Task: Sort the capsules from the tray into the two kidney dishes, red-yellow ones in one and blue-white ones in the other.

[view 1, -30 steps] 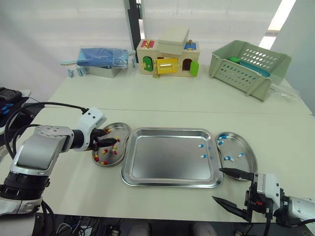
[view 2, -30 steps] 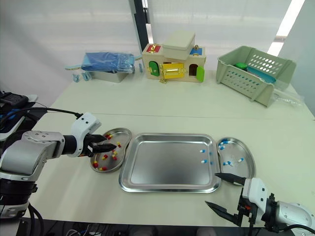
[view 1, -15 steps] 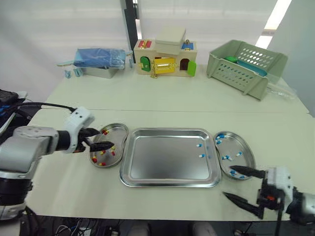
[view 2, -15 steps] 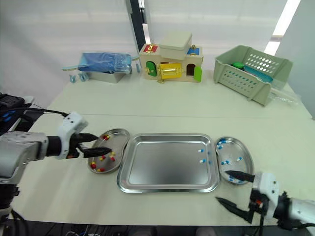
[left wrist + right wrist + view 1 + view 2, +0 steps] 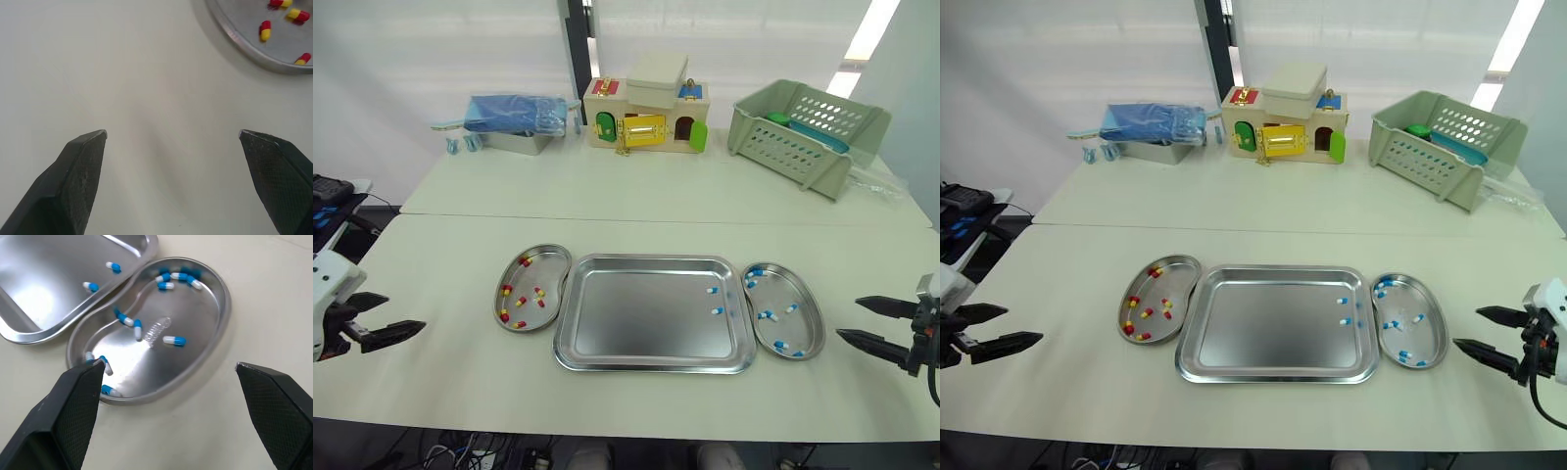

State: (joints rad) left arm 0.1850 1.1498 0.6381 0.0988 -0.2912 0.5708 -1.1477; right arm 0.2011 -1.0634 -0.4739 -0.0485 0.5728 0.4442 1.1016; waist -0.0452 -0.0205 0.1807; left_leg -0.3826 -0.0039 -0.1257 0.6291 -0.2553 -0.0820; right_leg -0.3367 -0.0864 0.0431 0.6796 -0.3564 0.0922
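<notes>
Our left gripper (image 5: 403, 310) has its fingers spread wide and holds nothing. It hovers over bare table (image 5: 460, 235), well apart from the left dish (image 5: 551, 269), at about 8 o'clock from it. Our right gripper (image 5: 847, 317) is also spread and empty, near the right dish (image 5: 781, 289), at about 4 o'clock from it. In the right wrist view that dish lies ahead of the spread fingers (image 5: 73, 401).

The tray (image 5: 636, 318) sits between the two dishes, its rim touching or nearly touching each. Two blue-white capsules (image 5: 712, 290) lie in it close to its 3 o'clock rim, one just below the other. The left dish holds several red-yellow capsules (image 5: 539, 291); the right dish holds several blue-white ones.

Along the table's far edge we see a blue pack (image 5: 514, 116) at 11 o'clock, a toy house (image 5: 646, 113) at 12 and a basket (image 5: 808, 132) at 1 o'clock, all well apart from the tray.
</notes>
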